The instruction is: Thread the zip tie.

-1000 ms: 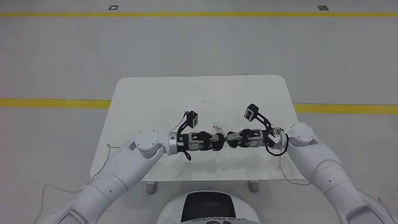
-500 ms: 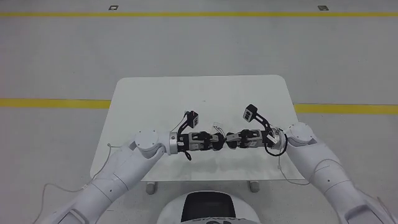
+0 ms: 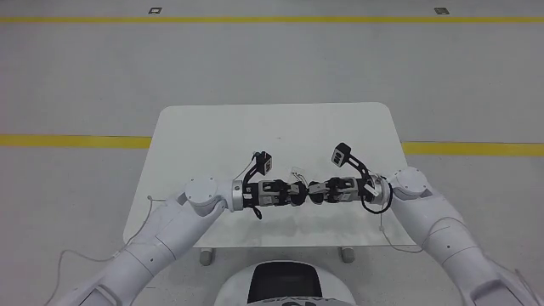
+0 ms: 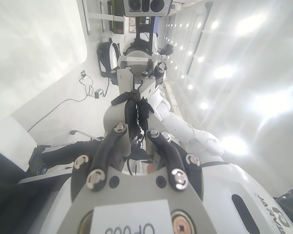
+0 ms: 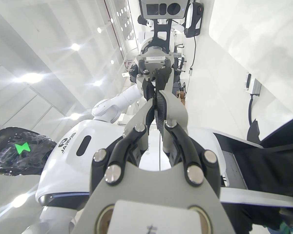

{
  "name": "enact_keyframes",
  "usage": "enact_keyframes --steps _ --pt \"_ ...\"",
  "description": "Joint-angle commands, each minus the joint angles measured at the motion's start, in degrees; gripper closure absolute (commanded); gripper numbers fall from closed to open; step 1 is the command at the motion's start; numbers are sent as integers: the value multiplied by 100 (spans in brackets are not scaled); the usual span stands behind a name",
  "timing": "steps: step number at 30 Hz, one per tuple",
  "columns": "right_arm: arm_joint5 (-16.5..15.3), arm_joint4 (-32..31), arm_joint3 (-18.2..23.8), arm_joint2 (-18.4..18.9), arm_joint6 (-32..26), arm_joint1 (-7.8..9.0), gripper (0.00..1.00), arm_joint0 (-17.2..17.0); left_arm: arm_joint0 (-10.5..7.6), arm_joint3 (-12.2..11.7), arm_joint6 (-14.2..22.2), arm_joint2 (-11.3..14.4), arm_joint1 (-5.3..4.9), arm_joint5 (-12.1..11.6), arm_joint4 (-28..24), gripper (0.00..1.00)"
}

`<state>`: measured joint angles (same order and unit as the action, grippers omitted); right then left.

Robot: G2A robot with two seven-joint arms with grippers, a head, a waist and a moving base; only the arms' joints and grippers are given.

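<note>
My two grippers meet tip to tip above the near middle of the white table (image 3: pixel 212 136). The left gripper (image 3: pixel 303 192) comes in from the left and the right gripper (image 3: pixel 314 190) from the right. In the left wrist view the left gripper (image 4: pixel 134 98) is shut on a thin dark strip, the zip tie (image 4: pixel 120 99), whose ends splay out at the fingertips. Right behind it stands the right gripper's pale finger (image 4: pixel 124 79). In the right wrist view the right gripper (image 5: pixel 156 97) is pinched shut on the same dark strip, directly facing the left gripper's fingers (image 5: pixel 147 86).
Both grippers hover over the table's near half, with bare white tabletop all around them. A small white tangle of wire (image 3: pixel 297 172) sits just beyond the grippers. Grey floor with yellow lines (image 3: pixel 85 141) surrounds the table.
The right arm has edged slightly to the left toward the left gripper. The left arm has stayed put.
</note>
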<state>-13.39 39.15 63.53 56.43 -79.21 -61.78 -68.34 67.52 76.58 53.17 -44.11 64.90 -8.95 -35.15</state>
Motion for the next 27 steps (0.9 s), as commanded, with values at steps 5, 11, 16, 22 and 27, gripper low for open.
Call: enact_keyframes --steps 5,11,16,22,27 --pt "8 -5 -8 6 -12 -9 100 -1 -15 -10 5 17 5 7 -10 94" --pt "15 -23 -23 7 -26 -18 100 1 -28 -28 -1 26 9 4 -25 94" --pt "-4 -23 -29 16 -24 -24 100 -2 -29 -49 -11 23 11 -15 -50 95" --pt "-13 -29 -34 25 -43 -31 100 -3 -32 -75 -6 20 12 -26 -85 94" --pt "-3 -41 -37 19 -43 -39 100 0 -40 -88 13 28 13 -22 -85 94"
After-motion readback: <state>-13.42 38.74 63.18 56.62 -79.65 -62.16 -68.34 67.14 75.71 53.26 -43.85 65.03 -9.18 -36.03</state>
